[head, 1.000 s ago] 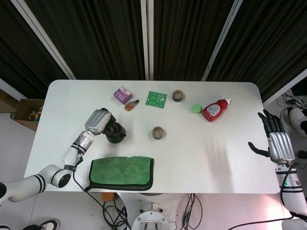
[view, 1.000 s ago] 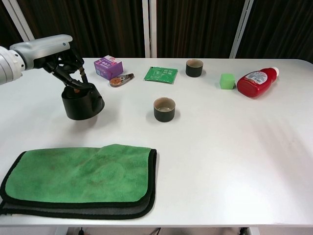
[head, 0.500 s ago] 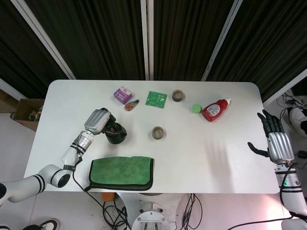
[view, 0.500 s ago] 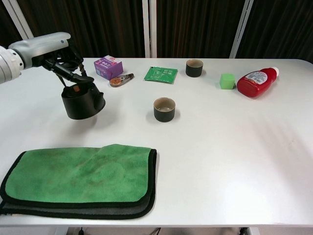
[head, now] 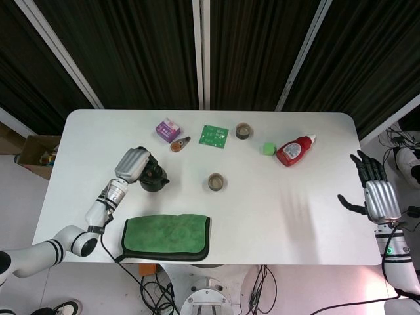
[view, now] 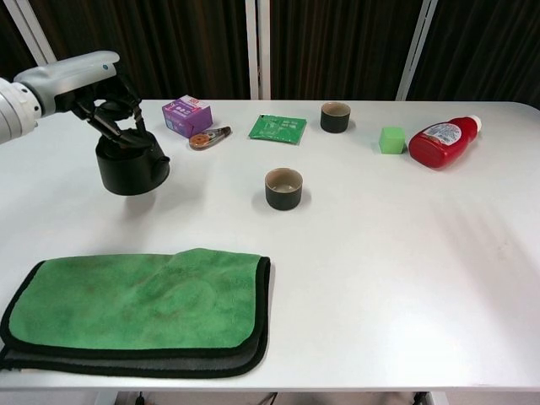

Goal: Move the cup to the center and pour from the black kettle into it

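Observation:
The black kettle (view: 131, 165) (head: 153, 178) hangs a little above the white table, at the left, with my left hand (view: 105, 97) (head: 131, 164) gripping its handle from above. A dark cup (view: 283, 188) (head: 216, 182) stands near the table's middle, to the right of the kettle. A second dark cup (view: 335, 116) (head: 243, 130) sits toward the back. My right hand (head: 380, 194) hovers open off the table's right edge, fingers spread, seen only in the head view.
A folded green cloth (view: 139, 308) lies at the front left. Along the back are a purple box (view: 186, 115), a small correction tape, a green packet (view: 278, 128), a green cube (view: 391, 139) and a red bottle (view: 442, 142) lying on its side.
My left hand still holds the kettle off the table and has barely moved it. The right hand has barely moved.

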`<state>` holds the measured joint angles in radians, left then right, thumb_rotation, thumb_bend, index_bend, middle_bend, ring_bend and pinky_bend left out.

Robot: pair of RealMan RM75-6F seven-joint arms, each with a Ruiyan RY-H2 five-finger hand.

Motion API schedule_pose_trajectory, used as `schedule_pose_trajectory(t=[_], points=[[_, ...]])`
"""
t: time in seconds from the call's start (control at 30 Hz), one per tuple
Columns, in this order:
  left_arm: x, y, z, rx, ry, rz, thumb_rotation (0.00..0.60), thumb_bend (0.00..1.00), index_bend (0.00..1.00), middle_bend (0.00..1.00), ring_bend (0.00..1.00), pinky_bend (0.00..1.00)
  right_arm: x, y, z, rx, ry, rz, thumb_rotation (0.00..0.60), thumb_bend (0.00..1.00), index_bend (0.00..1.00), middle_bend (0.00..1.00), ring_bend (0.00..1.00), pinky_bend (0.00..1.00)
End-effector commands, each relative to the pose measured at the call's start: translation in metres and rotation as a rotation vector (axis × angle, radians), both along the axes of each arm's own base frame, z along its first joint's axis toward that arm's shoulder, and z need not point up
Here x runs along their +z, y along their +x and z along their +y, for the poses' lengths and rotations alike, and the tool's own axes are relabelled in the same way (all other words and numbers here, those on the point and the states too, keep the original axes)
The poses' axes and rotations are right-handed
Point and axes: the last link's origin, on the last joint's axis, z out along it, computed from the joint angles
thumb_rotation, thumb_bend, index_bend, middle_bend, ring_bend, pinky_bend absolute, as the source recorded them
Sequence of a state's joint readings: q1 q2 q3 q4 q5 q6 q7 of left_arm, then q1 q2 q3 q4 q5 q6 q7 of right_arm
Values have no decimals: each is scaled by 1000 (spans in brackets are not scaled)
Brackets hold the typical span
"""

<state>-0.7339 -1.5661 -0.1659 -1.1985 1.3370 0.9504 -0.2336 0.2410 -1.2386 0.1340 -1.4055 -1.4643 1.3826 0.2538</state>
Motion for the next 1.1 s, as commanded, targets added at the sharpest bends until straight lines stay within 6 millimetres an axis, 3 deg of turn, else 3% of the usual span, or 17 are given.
schedule_pose_trajectory(t=[0.03, 0.1, 0.27, 0.37, 0.43, 0.5, 0.77, 0.83, 0.9, 1.1], points=[[1, 0, 0, -1, -1, -6, 577, 165, 1000, 1000, 883, 361, 0, 0, 0, 0, 1, 0, 600, 177, 0, 0, 0, 0], [1, -1, 0, 0, 0, -6, 551, 164, 1000, 1000, 883, 361, -1, 1, 0, 0, 2, 0, 600, 177, 0, 0, 0, 0], [1, -1, -1, 4, 4, -20, 579, 230, 1000, 1000, 884, 361, -2, 1, 0, -1, 6, 3, 600, 177, 0, 0, 0, 0], [2, -2, 0, 2, 3, -25, 540, 239, 1000, 1000, 884, 361, -3, 1, 0, -2, 6, 9, 600, 177, 0, 0, 0, 0], [2, -2, -1, 0, 1, -26, 482, 239, 1000, 1000, 884, 360, -3, 1, -1, -2, 3, 18, 600, 176, 0, 0, 0, 0], [3, -2, -1, 0, 4, -29, 468, 239, 1000, 1000, 884, 361, -3, 1, -1, -3, 2, 19, 600, 177, 0, 0, 0, 0], [3, -3, -1, -2, 18, -38, 489, 225, 1000, 1000, 874, 362, -5, 0, 0, -6, 7, 21, 600, 177, 0, 0, 0, 0], [2, -3, -1, 2, 19, -39, 537, 217, 1000, 1000, 876, 365, -5, 0, 0, -7, 7, 21, 600, 177, 0, 0, 0, 0], [2, -3, -1, 6, 15, -45, 594, 252, 1000, 1000, 879, 371, -5, 0, 0, -6, 8, 21, 600, 176, 0, 0, 0, 0], [2, -2, -1, 1, 16, -56, 600, 365, 1000, 1000, 882, 384, -5, 0, 0, -8, 8, 21, 600, 177, 0, 0, 0, 0]])
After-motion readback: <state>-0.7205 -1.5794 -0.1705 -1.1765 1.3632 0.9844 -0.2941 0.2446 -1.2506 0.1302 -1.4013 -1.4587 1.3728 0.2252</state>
